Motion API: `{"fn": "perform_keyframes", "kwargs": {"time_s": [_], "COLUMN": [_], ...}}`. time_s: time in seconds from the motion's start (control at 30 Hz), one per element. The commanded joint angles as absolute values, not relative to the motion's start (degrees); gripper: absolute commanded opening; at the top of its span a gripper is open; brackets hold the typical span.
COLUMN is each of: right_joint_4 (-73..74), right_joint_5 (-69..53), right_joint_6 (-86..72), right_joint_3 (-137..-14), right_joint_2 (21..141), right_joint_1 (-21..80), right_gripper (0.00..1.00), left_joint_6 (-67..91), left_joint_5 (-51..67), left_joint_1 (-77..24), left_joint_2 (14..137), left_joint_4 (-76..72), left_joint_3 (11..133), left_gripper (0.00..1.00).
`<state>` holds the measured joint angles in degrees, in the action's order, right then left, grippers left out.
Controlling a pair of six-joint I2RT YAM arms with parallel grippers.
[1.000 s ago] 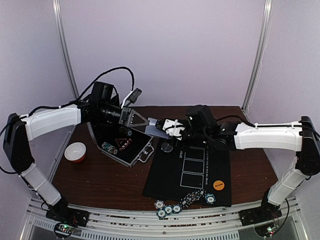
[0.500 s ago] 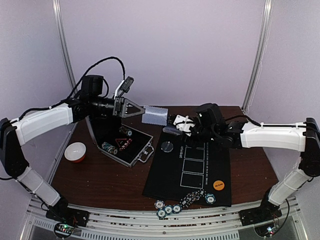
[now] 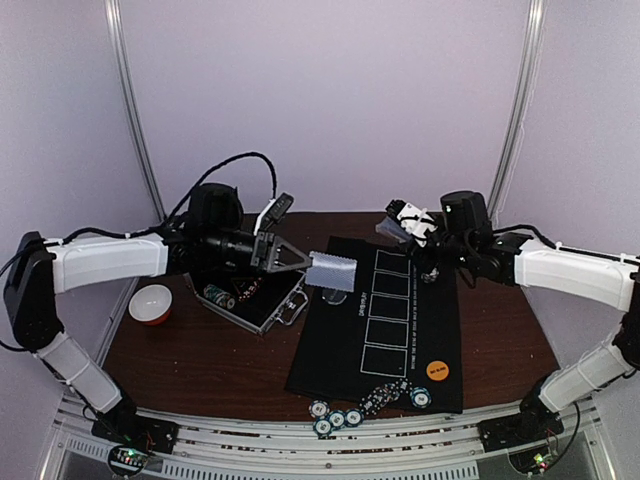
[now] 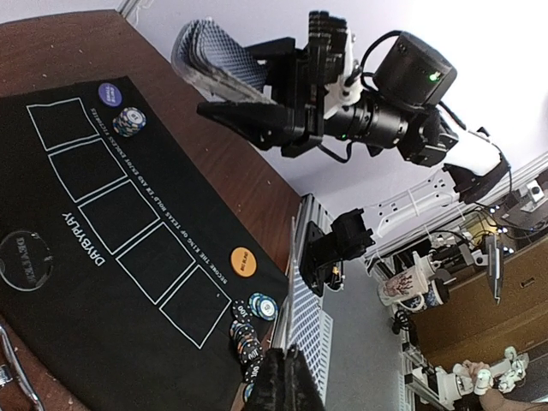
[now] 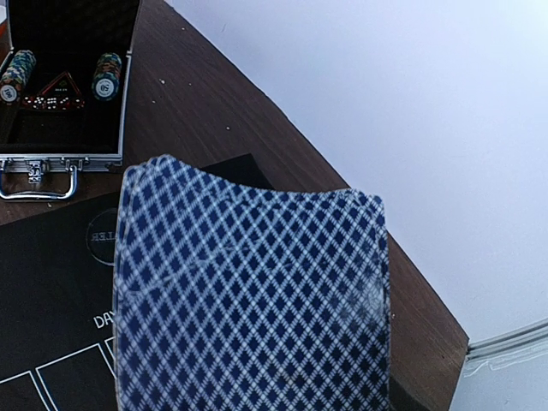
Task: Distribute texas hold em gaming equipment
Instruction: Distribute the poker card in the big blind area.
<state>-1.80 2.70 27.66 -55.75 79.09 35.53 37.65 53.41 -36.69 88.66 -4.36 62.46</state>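
Playing card (image 3: 332, 271) being pinched in closed left gripper (image 3: 304, 262), above black mat's (image 3: 385, 345) far-left edge — card deck (image 5: 248, 300) being clamped by right gripper (image 3: 406, 222), well apart, over mat's far edge.

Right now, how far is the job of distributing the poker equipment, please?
Done: the mat holds the orange disc, the purple disc and chips at its near edge. In hand: the left gripper is shut on one or more cards above the mat; the right gripper holds the deck. Left: no card lies in the five boxes, and more chips sit in the case.
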Motion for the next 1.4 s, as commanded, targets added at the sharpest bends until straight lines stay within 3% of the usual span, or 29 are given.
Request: {"fn": "perform_keyframes", "kwargs": {"time_s": [0.0,0.17,0.43,0.67,1.07,1.37], "right_joint_4": [-1.64,-0.01,1.16,1.84,2.28,2.64], "right_joint_5": [3.54,3.18,2.10,1.44,0.00,-0.13], "right_joint_6": [27.25,28.35,28.83,29.09,28.39,28.74], "right_joint_3": [-54.96,-55.29,-54.79,-53.06,-49.60,-49.07], "right_joint_2": [76.31,74.62,72.55,71.42,69.02,68.56], "right_joint_1": [33.27,31.40,30.76,30.76,30.76,30.76], "right_gripper": [0.50,0.50,0.50,0.50,0.49,0.49], "left_joint_6": [42.24,48.64,56.53,59.22,58.76,56.62], "left_joint_5": [49.95,47.59,42.12,39.29,31.24,31.09], "left_joint_1": [-40.34,-46.81,-56.06,-61.06,-63.02,-63.87], "left_joint_2": [92.73,104.22,124.15,139.82,154.65,157.06], "left_joint_4": [-14.31,-22.03,-29.58,-25.94,-15.66,-10.46], "left_joint_3": [62.52,66.08,81.82,100.23,120.36,121.54], "left_gripper": [0.00,0.00,0.00,0.00,0.00,0.00]}}
